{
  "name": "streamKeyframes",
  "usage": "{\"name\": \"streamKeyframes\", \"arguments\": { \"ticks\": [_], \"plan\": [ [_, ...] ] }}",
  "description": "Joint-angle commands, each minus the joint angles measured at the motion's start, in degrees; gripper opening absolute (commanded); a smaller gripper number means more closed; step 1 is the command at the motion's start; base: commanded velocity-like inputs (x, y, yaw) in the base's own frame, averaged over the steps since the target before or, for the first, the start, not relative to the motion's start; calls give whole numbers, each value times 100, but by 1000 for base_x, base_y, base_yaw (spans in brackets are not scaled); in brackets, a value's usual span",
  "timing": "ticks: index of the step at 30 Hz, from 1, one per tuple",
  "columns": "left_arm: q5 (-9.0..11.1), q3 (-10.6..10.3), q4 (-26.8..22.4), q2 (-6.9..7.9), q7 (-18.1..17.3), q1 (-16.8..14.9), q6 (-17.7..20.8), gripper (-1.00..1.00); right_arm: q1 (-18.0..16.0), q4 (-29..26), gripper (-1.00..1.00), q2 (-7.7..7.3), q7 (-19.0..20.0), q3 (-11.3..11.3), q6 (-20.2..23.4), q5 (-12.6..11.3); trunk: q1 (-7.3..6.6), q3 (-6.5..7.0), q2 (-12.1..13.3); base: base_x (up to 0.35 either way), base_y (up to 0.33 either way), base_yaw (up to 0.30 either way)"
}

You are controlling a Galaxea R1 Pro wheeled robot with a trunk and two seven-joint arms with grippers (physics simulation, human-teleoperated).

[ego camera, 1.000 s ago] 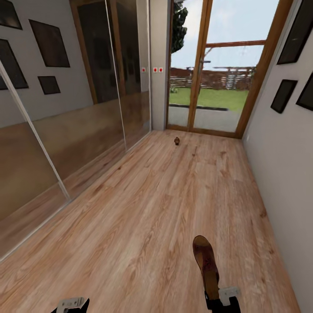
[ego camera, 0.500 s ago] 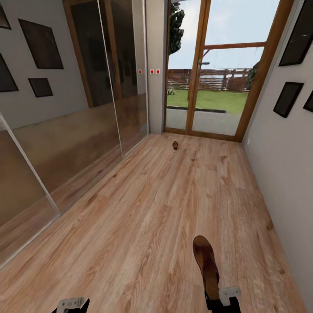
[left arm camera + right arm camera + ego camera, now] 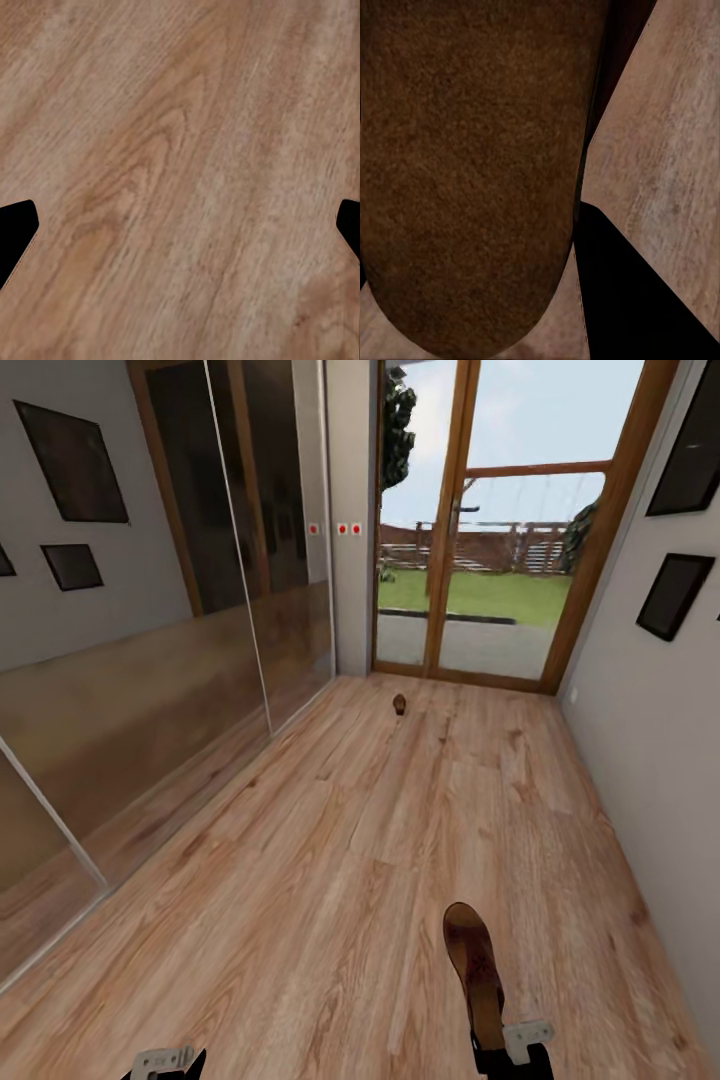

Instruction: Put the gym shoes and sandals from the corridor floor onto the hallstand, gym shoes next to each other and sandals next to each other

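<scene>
Brown leather sandal [image 3: 473, 963] clamped in right tool [image 3: 510, 1050] at bottom of head view, footbed up, toe pointing fwd toward the door, held above the corridor floor [image 3: 330, 860]. Same sandal footbed [image 3: 465, 172] close-up in right wrist view, grainy dark brown, rounded end toward the lens; one black finger [image 3: 637, 300] just beside its edge, wood planks behind.

Left tool [image 3: 165, 1063] low at bottom edge of head view, nothing in it. In left wrist view, black fingertips [image 3: 15, 232] set wide apart at opp. edges of frame, bare light-brown laminate [image 3: 180, 172] w/ grain and knots between them.

Second small dark brown item [image 3: 399, 703] on floor far down corridor, near the glass door [image 3: 470, 530]; prob. the other sandal, too small to confirm. Well apart from the held one.

Mirrored sliding panels [image 3: 150, 690] along left wall, reflecting the planks. Dark picture frames [image 3: 70, 460] on right wall, reflected in the left panels. Wood-framed door at corridor end, w/ grey paving, lawn and fence outside. Two red-dotted switches [image 3: 349, 529] on wall strip beside door frame.
</scene>
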Motion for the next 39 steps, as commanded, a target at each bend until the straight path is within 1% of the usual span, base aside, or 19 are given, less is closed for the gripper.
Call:
{"name": "streamKeyframes", "arguments": {
  "ticks": [1, 10, 17, 21, 39],
  "plan": [
    [-50, 50, 4, 0, -25, -4, -20, 100, -5, 6, -100, 1, -23, -24, -18, 41, 2, -5, -2, 338, 0, 0],
    [-52, 50, 4, 0, -25, -4, -20, 100, -4, 6, -100, 0, -23, -24, -18, 39, 2, -5, -2, 338, 0, -5],
    [-51, 50, 4, 0, -25, -5, -20, 100, -5, 6, -100, 0, -23, -24, -18, 39, 2, 8, -2, 338, 0, -228],
    [-52, 50, 4, 0, -25, -4, -20, 100, -5, 1, -100, 0, -23, -24, -18, 39, 2, 11, -2, 338, 0, -110],
    [-52, 50, 4, 0, -25, -4, -20, 100, -3, -3, -100, -9, -14, -24, -18, 39, 2, 12, -2, 338, 0, -7]
  ]
}}
